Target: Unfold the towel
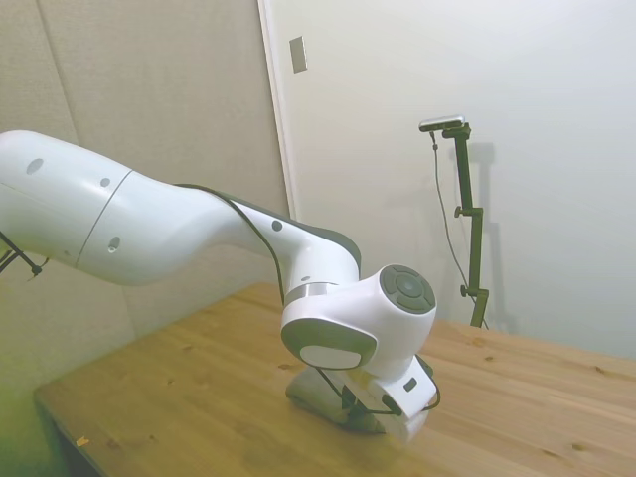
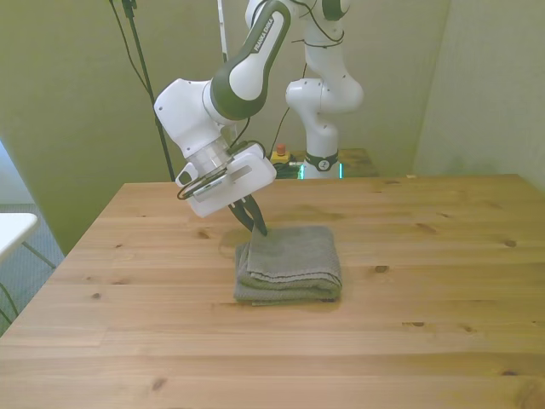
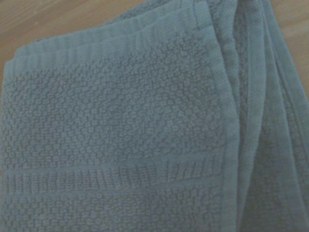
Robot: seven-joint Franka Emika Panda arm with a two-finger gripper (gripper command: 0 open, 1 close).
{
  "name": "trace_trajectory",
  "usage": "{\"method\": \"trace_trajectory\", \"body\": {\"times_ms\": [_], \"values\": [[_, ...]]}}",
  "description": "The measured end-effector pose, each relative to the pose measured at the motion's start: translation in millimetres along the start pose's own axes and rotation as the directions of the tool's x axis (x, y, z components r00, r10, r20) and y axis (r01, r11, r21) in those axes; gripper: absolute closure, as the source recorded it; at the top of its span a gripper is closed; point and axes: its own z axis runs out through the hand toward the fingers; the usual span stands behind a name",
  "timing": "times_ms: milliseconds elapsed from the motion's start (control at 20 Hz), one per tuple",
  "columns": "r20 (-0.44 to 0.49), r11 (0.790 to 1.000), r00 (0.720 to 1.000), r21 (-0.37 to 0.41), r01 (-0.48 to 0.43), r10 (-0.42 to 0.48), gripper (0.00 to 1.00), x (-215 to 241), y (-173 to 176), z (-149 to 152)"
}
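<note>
Grey-taupe terry makes up the folded towel [image 2: 289, 263], which in the front view lies on the wooden table [image 2: 426, 281] near its middle, stacked in thick layers with rounded folds along its near edge. The gripper [image 2: 255, 227] slants down to the towel's far corner on the front view's left, its dark fingers drawn together to a narrow tip that meets the cloth at that corner; whether any fabric is pinched between them cannot be told. The white arm [image 2: 247, 77] rises behind the towel toward the robot's base (a small red button sits on the floor of the base, beyond the towel's far side).

In the side view the arm's [image 1: 149, 224] wrist housing hangs low over the table [image 1: 199, 388] and covers nearly everything beneath it. Only a pale sliver of the towel [image 1: 306, 390] shows under the housing, and the fingers are partly hidden there.

The wrist view is filled by the towel [image 3: 116, 125] from close by: a nubby weave, flat ribbed bands across it, and several hemmed edges stacked side by side along one flank. A strip of the table [image 3: 53, 19] shows past the towel's corner.
</note>
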Motion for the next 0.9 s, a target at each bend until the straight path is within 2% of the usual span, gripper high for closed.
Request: {"method": "trace_trajectory", "body": {"times_ms": [400,900], "values": [[-0.009,0.995,0.996,0.032,0.092,-0.092,1.0,-25,-48,-19],[0.019,0.974,0.975,0.049,0.221,-0.222,1.0,-91,-133,-12]]}}
